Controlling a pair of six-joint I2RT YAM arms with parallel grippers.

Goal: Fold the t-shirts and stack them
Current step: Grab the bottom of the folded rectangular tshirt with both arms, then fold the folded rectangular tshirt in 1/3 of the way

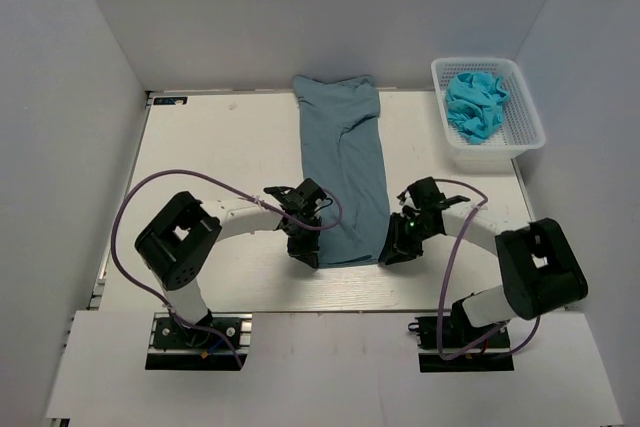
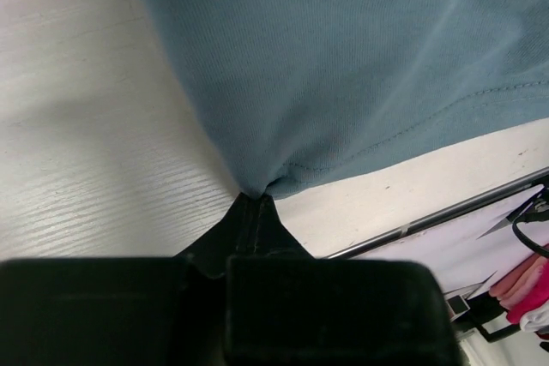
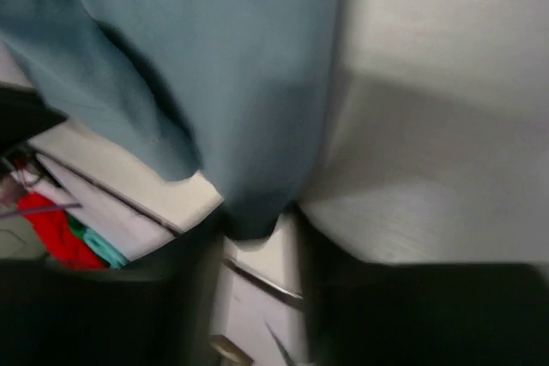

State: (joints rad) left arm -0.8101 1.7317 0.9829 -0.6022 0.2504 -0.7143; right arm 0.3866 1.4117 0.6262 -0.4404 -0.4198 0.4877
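Observation:
A slate-blue t-shirt (image 1: 342, 162) lies folded into a long strip down the middle of the table. My left gripper (image 1: 304, 253) is at its near left corner. In the left wrist view the jaws (image 2: 255, 197) are shut on the hem corner of the shirt (image 2: 343, 66). My right gripper (image 1: 391, 253) is at the near right corner. In the blurred right wrist view its fingers (image 3: 256, 227) stand a little apart, with a bunch of the shirt (image 3: 214, 57) pinched between them. A turquoise t-shirt lies crumpled in a basket.
A white mesh basket (image 1: 530, 132) stands at the back right of the table. White walls close in the table at the left, back and right. The near table edge (image 2: 446, 212) runs just in front of both grippers.

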